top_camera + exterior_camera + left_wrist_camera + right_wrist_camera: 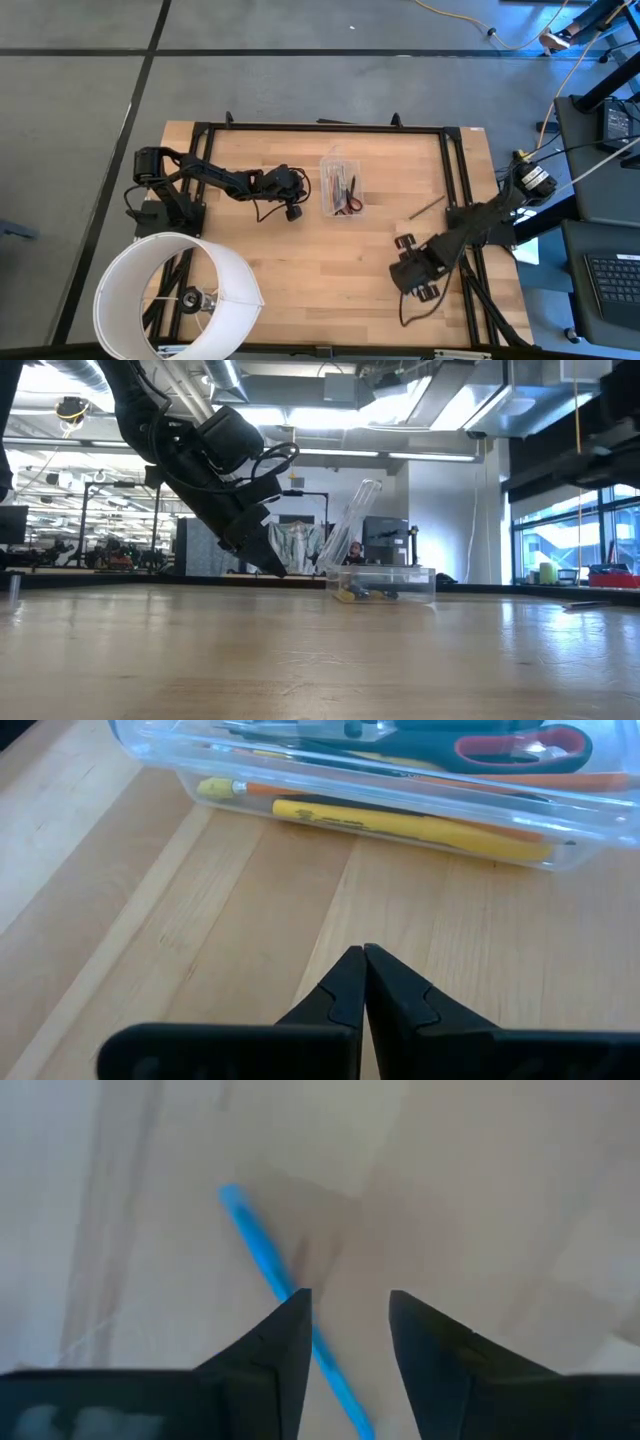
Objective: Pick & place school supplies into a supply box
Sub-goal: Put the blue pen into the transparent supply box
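Observation:
The clear supply box sits mid-table with its lid tipped up and open. Inside lie a yellow pen, an orange pencil and red-handled scissors. My left gripper is shut and hovers low over the wood just left of the box. My right gripper is open near the table's right near corner, over a blue pen lying on the wood. A thin pencil lies on the table right of the box. My right gripper points down at the blue pen, which runs slantwise past one finger and lies on the table. I cannot tell whether that finger touches it. My left gripper touches nothing.
A large white round cylinder stands at the near left corner. A black frame edges the table's far side and right side. Bare wood lies between the box and the near edge.

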### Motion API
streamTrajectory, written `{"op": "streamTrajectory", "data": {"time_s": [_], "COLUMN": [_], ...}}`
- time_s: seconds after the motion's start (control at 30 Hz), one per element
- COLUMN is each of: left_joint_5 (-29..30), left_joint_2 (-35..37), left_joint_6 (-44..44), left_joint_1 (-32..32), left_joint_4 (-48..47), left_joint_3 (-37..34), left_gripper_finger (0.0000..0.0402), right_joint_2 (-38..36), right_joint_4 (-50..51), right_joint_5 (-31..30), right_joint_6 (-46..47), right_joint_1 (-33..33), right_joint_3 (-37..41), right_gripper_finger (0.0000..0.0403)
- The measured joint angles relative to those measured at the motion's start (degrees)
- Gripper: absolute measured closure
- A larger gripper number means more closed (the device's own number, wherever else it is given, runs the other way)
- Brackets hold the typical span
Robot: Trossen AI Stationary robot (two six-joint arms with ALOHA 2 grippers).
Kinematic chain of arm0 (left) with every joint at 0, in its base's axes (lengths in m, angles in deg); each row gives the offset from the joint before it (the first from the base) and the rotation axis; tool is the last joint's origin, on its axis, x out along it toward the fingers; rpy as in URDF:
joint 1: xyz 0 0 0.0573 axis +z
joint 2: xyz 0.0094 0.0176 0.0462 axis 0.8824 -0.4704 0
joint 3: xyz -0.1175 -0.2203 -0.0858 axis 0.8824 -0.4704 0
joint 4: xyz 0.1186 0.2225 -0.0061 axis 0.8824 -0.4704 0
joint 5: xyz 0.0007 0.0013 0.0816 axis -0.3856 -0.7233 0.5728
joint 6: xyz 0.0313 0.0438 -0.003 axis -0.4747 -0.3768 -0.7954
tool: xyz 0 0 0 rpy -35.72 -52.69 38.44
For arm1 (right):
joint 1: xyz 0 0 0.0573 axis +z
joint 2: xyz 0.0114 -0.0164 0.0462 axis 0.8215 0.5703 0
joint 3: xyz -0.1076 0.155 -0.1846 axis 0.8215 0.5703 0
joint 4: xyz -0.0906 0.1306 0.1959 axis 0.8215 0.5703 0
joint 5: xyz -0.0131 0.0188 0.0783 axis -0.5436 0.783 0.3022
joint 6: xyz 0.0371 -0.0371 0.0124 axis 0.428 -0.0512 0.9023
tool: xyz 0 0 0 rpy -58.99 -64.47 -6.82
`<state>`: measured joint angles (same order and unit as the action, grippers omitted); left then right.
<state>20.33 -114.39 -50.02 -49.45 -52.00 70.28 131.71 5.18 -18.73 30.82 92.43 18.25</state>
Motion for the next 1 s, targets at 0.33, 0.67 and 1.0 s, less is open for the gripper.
{"op": "streamTrajectory", "data": {"time_s": [0.33, 0.67, 1.0], "left_joint_5": [0.0, 0.0, 0.0], "left_joint_2": [0.0, 0.0, 0.0], "left_joint_6": [0.0, 0.0, 0.0], "left_joint_1": [0.0, 0.0, 0.0], "left_joint_4": [-0.02, -0.02, -0.02], "left_joint_3": [0.0, 0.0, 0.0], "left_gripper_finger": [0.0399, 0.0399, 0.0396], "right_joint_2": [7.17, 10.85, 11.39], "right_joint_4": [-4.29, -4.52, -4.65], "right_joint_5": [0.2, 3.01, 1.23], "right_joint_6": [-1.03, -1.1, 0.08], "right_joint_1": [3.65, 3.88, 3.92], "right_joint_3": [0.0, -0.17, -0.17], "right_gripper_finger": [0.0264, 0.0264, 0.0264]}}
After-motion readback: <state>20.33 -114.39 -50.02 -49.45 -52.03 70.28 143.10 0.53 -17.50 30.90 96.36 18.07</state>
